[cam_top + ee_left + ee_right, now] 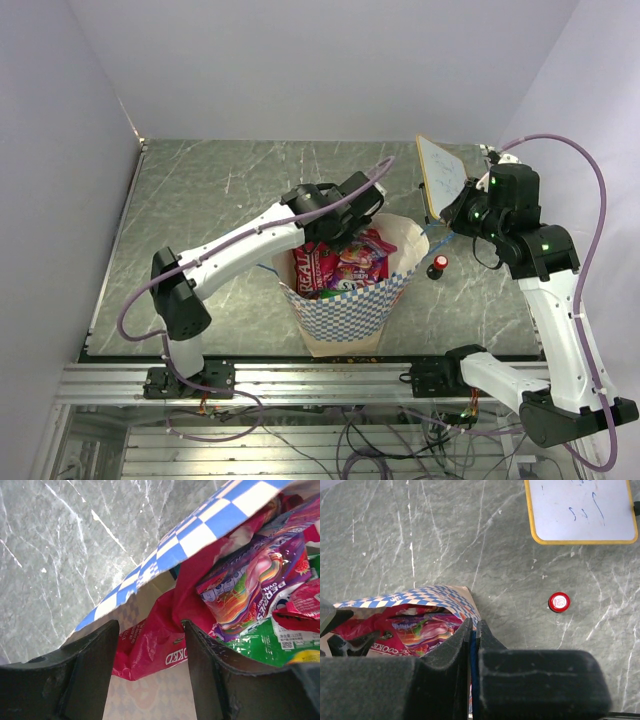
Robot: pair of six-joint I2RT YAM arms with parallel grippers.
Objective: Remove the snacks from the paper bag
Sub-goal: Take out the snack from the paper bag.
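The blue-and-white checkered paper bag (345,305) stands near the table's front edge, mouth up, full of snacks. A red packet (306,268) and a pink-purple candy bag (362,262) show at the top. My left gripper (335,237) hangs over the bag's mouth. In the left wrist view it (150,623) is open, and the red packet's corner (150,647) lies between its fingers, beside the candy bag (255,580) and a green packet (265,642). My right gripper (474,625) is shut on the bag's thin blue cord handle at the bag's right rim (462,600).
A small red-and-black knob (439,266) lies on the table just right of the bag. A yellow-framed whiteboard (441,175) stands tilted behind the right gripper. Grey marble tabletop (220,190) stretches left and behind the bag. White walls close in on both sides.
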